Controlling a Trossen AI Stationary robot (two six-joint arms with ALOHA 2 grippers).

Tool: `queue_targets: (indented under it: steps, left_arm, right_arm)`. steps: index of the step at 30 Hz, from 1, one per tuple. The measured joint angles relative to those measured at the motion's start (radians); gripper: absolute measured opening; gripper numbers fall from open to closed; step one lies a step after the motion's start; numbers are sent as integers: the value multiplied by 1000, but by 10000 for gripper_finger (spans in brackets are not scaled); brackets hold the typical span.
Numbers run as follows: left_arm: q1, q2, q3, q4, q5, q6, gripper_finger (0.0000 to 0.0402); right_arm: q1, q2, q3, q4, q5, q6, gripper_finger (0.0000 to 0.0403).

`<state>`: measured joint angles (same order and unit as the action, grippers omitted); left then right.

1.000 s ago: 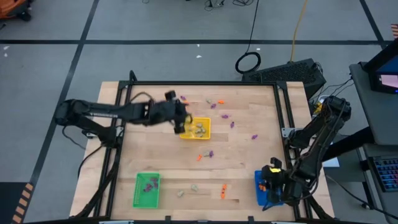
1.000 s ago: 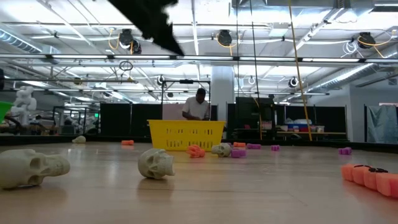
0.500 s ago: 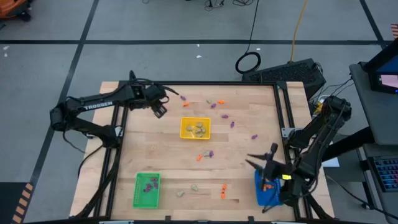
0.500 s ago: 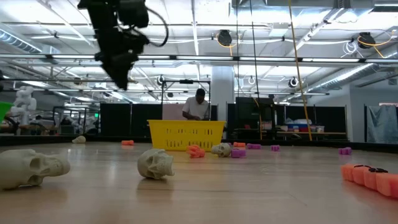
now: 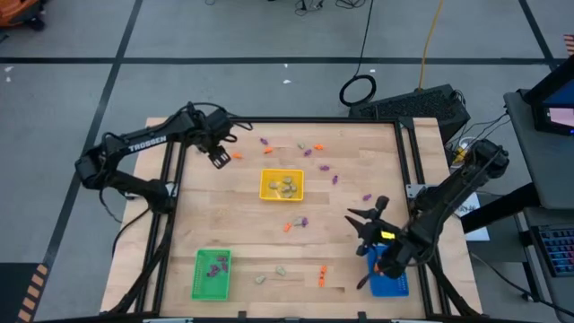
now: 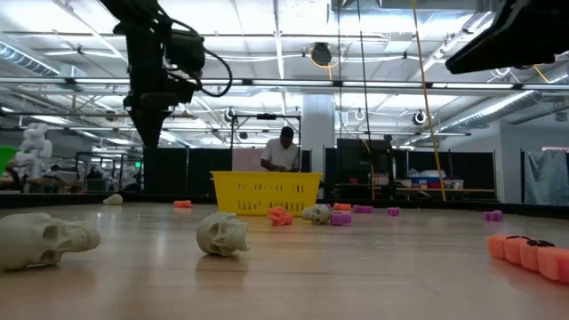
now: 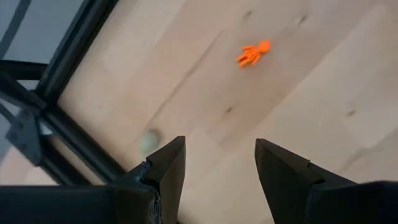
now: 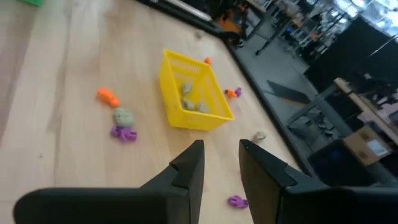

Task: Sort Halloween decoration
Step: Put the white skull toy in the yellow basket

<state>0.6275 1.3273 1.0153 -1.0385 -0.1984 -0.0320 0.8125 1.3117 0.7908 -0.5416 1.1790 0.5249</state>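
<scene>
Near the table's far-left corner, left hand (image 5: 218, 158) apart beside an orange trinket (image 5: 237, 156), right hand (image 5: 366, 228) empty, slightly apart.

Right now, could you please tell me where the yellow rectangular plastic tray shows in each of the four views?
High view: yellow rectangular plastic tray sits at the table's middle, holding pale trinkets.
Low view: tray stands centre, in front of a distant person.
Left wrist view: not in it.
Right wrist view: tray lies beyond the right hand.
Shared landmark: the pale beige-grey trinkets inside the tray, also seen in the right wrist view.
</scene>
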Motion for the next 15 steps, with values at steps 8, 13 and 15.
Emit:
queue_targets:
  steps: [8, 13, 15]
  left_arm:
    - [35, 38, 0, -17, -55, 371, 189]
    - [65, 91, -12, -18, -59, 432, 189]
    - [85, 118, -22, -17, -86, 411, 189]
  right_arm:
    - [-43, 0, -2, 139, -160, -103, 89]
    - [-61, 0, -2, 172, -164, -146, 89]
    - [-63, 0, -2, 171, -166, -148, 89]
